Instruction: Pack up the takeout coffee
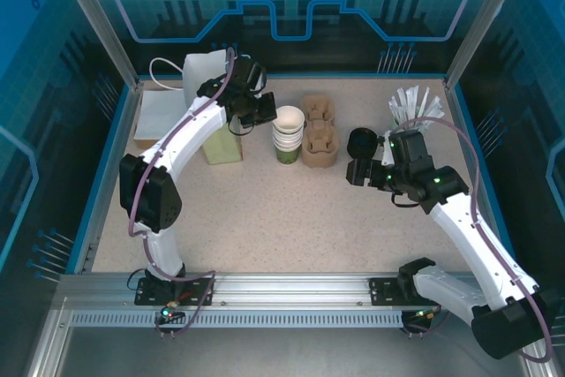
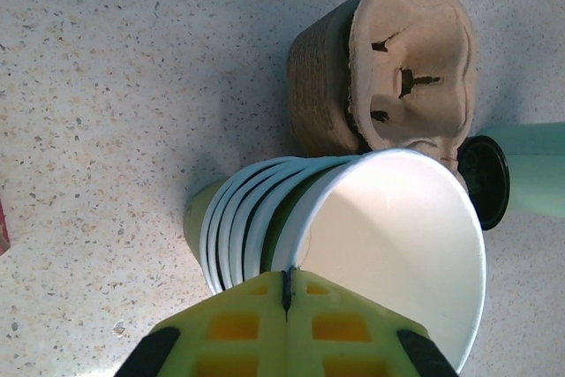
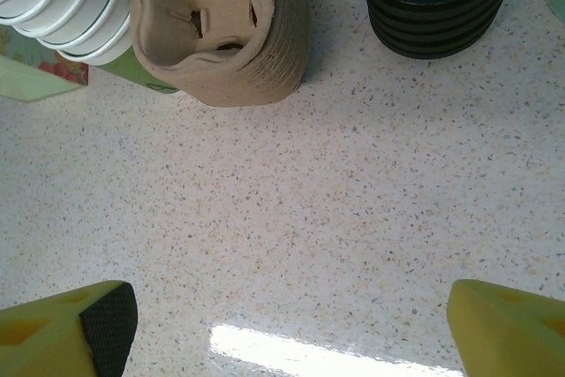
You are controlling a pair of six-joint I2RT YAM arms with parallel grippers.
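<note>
My left pincer (image 2: 286,275) is clamped on the rim of the coffee cup (image 2: 397,236), its 2 yellow fingers pressed together with the thin paper wall between them. The cup, dark green outside and white inside, is the topmost one on a stack of cups (image 2: 229,227) standing on the speckled table (image 3: 309,200). I cannot tell whether it is lifted free of the cup beneath it.

From above, the coffee cup (image 1: 289,118) stands near the middle of the table toward the far side, with my left pincer (image 1: 265,112) at its left edge. Just to its right is the brown cup carrier (image 1: 320,134), lying beside the stack of cups (image 1: 287,149), and beyond that a pile of black lids (image 1: 360,140). A pale green cup of straws (image 1: 408,105) stands further back on the right.

My right pincer (image 3: 282,324) hangs wide open over bare table, holding nothing, its 2 fingers at the lower corners of the wrist view. Ahead of it lie the cup carrier (image 3: 216,24) and the black lids (image 3: 437,2), well apart from the fingers.
</note>
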